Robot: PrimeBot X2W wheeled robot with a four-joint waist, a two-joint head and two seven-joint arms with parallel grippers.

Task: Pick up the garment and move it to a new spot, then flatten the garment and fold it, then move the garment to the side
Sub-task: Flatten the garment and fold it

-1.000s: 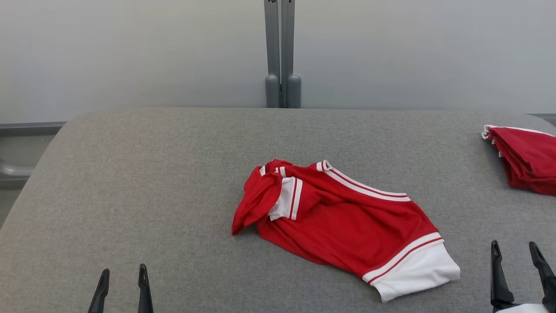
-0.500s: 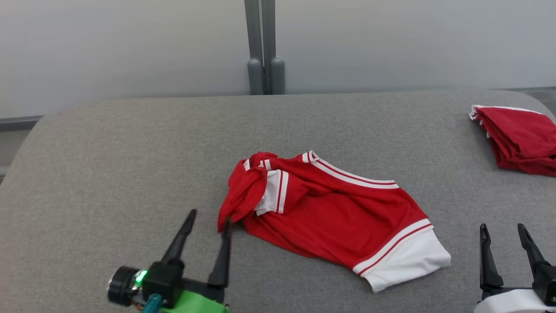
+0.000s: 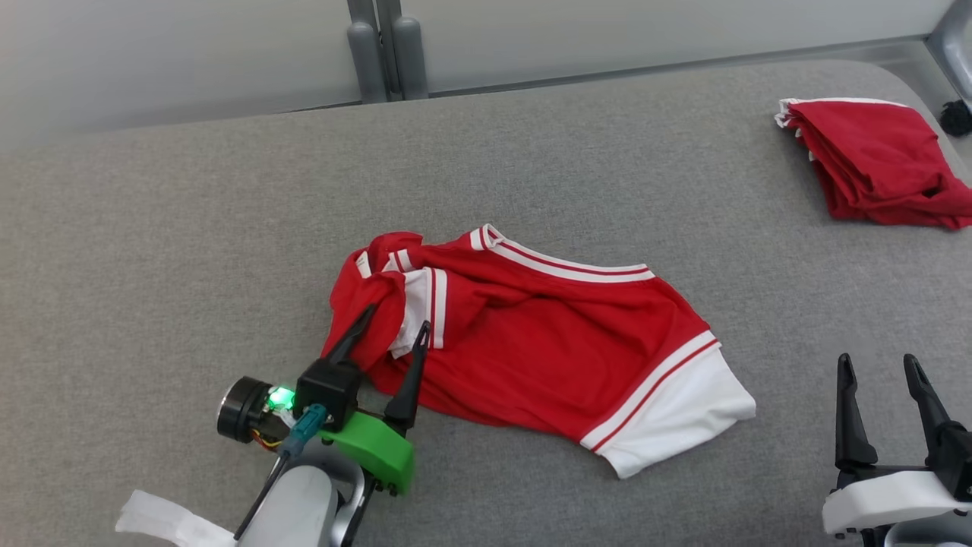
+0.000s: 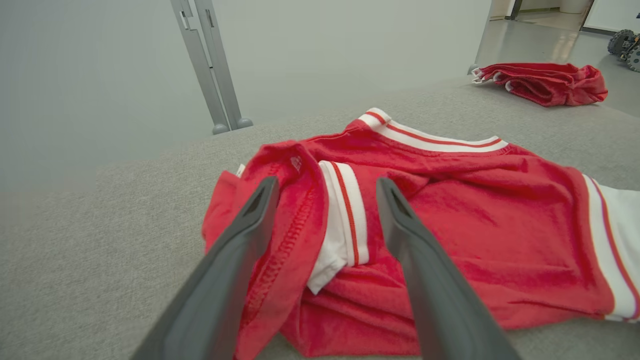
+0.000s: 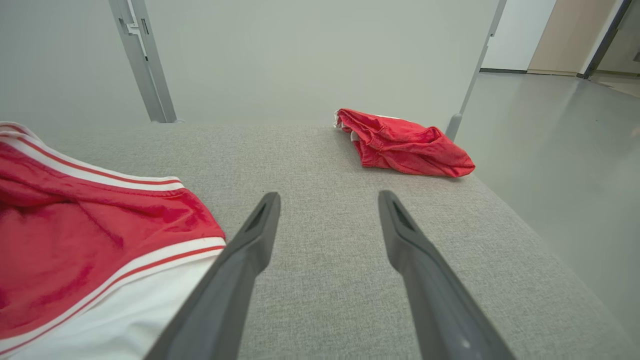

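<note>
The garment (image 3: 547, 342) is a red shirt with white striped trim, lying crumpled in the middle of the grey table; it also shows in the left wrist view (image 4: 450, 220) and the right wrist view (image 5: 75, 215). My left gripper (image 3: 395, 323) stands open at the garment's bunched left end, its fingers (image 4: 250, 225) straddling a red fold and a white-striped sleeve. My right gripper (image 3: 877, 365) is open over bare table to the right of the garment's white hem, holding nothing.
A second red garment (image 3: 873, 163) lies folded at the table's far right corner, also seen as a red bundle (image 5: 405, 145) in the right wrist view. The grey padded table (image 3: 190, 228) ends at a pale wall with a grey post (image 3: 380, 45).
My left arm has reached forward and right until its open fingers straddle the garment's left end. The head camera has tilted down and turned right. The right gripper has stayed open in place.
</note>
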